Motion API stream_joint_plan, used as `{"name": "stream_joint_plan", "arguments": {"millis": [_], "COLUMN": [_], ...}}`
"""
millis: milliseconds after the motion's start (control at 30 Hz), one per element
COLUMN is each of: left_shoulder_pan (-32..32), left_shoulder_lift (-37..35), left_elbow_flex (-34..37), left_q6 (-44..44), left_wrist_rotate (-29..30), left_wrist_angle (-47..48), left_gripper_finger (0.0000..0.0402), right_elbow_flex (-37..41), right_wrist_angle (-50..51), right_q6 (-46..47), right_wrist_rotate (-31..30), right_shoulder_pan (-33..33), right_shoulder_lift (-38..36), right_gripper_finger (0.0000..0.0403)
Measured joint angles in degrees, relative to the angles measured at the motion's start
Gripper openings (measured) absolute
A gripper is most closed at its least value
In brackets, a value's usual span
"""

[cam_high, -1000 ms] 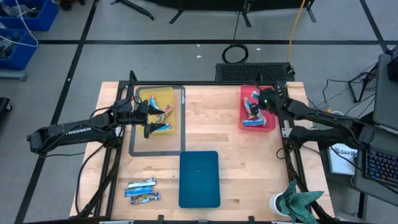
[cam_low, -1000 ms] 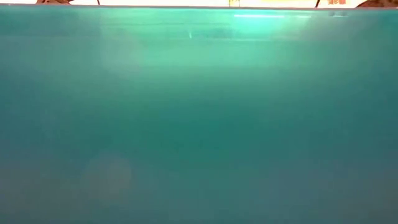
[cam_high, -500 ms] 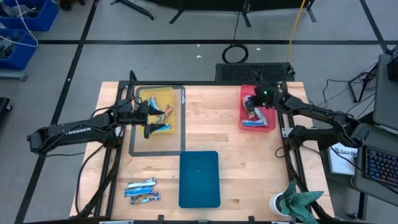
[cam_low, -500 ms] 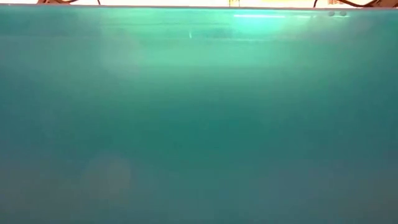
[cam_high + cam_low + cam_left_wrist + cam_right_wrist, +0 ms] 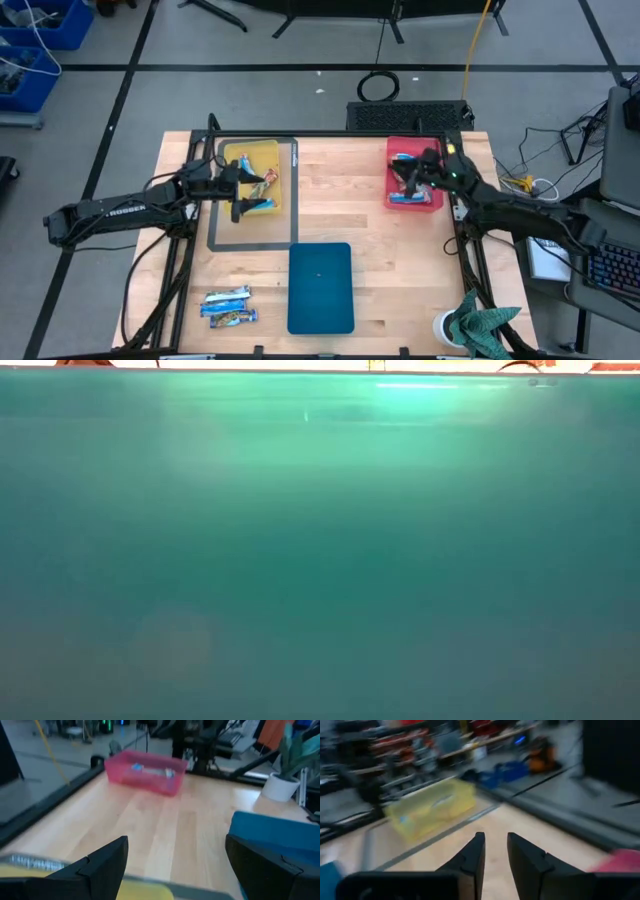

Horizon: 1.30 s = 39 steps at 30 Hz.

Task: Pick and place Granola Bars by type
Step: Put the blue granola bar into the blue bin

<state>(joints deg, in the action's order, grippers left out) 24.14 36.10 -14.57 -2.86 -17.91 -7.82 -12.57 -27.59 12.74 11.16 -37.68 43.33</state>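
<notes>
The yellow tray (image 5: 262, 158) at the far left holds multicoloured granola bars (image 5: 265, 180) and a bluish one (image 5: 258, 207). My left gripper (image 5: 238, 190) hovers over that tray's left part, open wide (image 5: 175, 865), touching nothing. The red tray (image 5: 432, 150) at the far right holds blue-and-white bars (image 5: 405, 198), also visible in the left wrist view (image 5: 152, 771). My right gripper (image 5: 408, 178) hangs over the red tray with only a narrow gap between its fingers (image 5: 496, 851) and nothing in it. Three more bars (image 5: 228, 306) lie flat on the table at the near left.
A blue tray (image 5: 320, 287) lies at the near middle; its wall (image 5: 320, 540) fills the low view. A grey mat frame (image 5: 293, 190) borders the yellow tray. A green plant in a white pot (image 5: 478, 322) stands at the near right corner. Bare wood (image 5: 340, 190) lies between the trays.
My right arm has moved its fingers toward the table's middle and a little toward the near edge, and its gripper stays over the red tray. The left arm and the bars have kept still.
</notes>
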Motion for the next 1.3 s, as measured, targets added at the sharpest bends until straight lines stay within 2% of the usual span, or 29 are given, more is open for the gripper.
{"name": "stream_joint_plan", "arguments": {"millis": [133,400,600,733,933,1033,1200,1300], "left_shoulder_pan": [-0.3,-0.3,-0.3,-0.3,-0.3,-0.3,-0.3,-1.0], "left_shoulder_lift": [0.0,0.0,-0.1,-0.1,-0.1,-0.1,-0.1,-0.1], "left_elbow_flex": [0.0,0.0,0.0,0.0,0.0,0.0,0.0,0.0], "left_q6": [1.0,1.0,0.9,0.9,0.9,0.9,0.5,-0.4], "left_wrist_rotate": [0.0,2.0,3.0,3.0,3.0,3.0,3.0,3.0], "left_wrist_angle": [-2.9,-3.2,-3.0,-2.8,-2.5,-1.4,-0.4,-0.1], "left_gripper_finger": [0.0337,0.0337,0.0337,0.0337,0.0337,0.0337,0.0337,0.0337], "right_elbow_flex": [5.5,10.1,10.2,10.2,10.3,10.3,10.3,10.4], "right_wrist_angle": [-0.2,-0.9,1.9,9.4,10.7,11.0,16.4,16.4], "right_q6": [-3.4,-10.4,-12.6,-12.2,-16.2,-18.2,-16.4,-15.9], "right_wrist_rotate": [-10.7,-24.6,-26.2,-25.3,-24.7,-24.7,-24.6,-24.6], "right_shoulder_pan": [1.6,7.9,14.2,19.2,27.1,28.9,30.4,30.3], "right_shoulder_lift": [-7.6,-19.4,-24.4,-25.4,-26.1,-26.3,-26.2,-26.2], "right_gripper_finger": [0.0057,0.0028,0.0016,0.0015,0.0015,0.0015,0.0015,0.0014]}}
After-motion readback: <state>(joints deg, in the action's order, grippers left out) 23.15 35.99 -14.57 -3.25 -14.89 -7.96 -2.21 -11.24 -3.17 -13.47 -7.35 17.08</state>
